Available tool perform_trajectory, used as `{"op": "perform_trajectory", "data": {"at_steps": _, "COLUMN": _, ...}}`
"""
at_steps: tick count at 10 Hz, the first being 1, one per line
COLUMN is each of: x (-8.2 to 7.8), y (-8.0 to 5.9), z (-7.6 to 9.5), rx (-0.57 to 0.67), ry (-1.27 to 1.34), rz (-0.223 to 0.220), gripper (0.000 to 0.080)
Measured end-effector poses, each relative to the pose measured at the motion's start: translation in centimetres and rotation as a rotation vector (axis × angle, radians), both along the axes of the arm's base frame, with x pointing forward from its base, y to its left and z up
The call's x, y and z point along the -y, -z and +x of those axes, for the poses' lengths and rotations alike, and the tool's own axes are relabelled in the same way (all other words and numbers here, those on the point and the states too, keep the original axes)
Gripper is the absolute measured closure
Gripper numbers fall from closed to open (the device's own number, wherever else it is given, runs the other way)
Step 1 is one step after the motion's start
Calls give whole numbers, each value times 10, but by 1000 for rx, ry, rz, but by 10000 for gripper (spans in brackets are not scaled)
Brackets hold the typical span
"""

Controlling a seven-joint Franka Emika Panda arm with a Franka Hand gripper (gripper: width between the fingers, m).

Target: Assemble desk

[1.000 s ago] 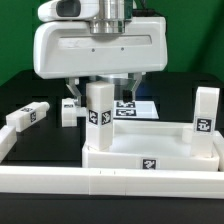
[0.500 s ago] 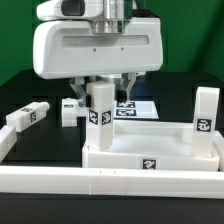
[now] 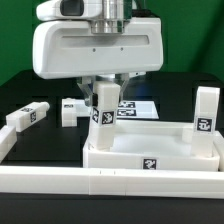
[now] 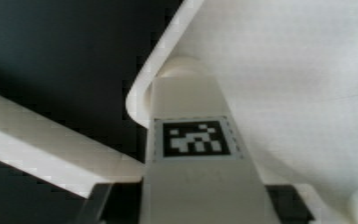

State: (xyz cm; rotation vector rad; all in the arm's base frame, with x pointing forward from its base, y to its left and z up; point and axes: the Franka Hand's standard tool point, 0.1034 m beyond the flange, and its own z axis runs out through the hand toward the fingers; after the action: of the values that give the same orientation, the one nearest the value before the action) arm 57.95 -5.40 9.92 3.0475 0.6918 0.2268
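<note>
Claw (image 3: 105, 88) has closed on corner leg (image 3: 104, 112) — loose leg (image 3: 72, 108) lies near.

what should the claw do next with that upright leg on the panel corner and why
Probably twist the white square plastic leg into its corner of the white rimmed plastic panel: it stands roughly upright there, and the claw seems shut on its sides.
</note>
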Motion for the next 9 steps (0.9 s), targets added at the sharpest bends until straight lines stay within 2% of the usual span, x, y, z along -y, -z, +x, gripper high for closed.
{"op": "perform_trajectory", "data": {"at_steps": 6, "x": 0, "y": 2, "z": -1, "rx": -13, "ry": 652, "rz": 104, "gripper": 509}}
{"op": "perform_trajectory", "data": {"at_steps": 9, "x": 1, "y": 2, "z": -1, "rx": -11, "ry": 912, "rz": 137, "gripper": 509}}
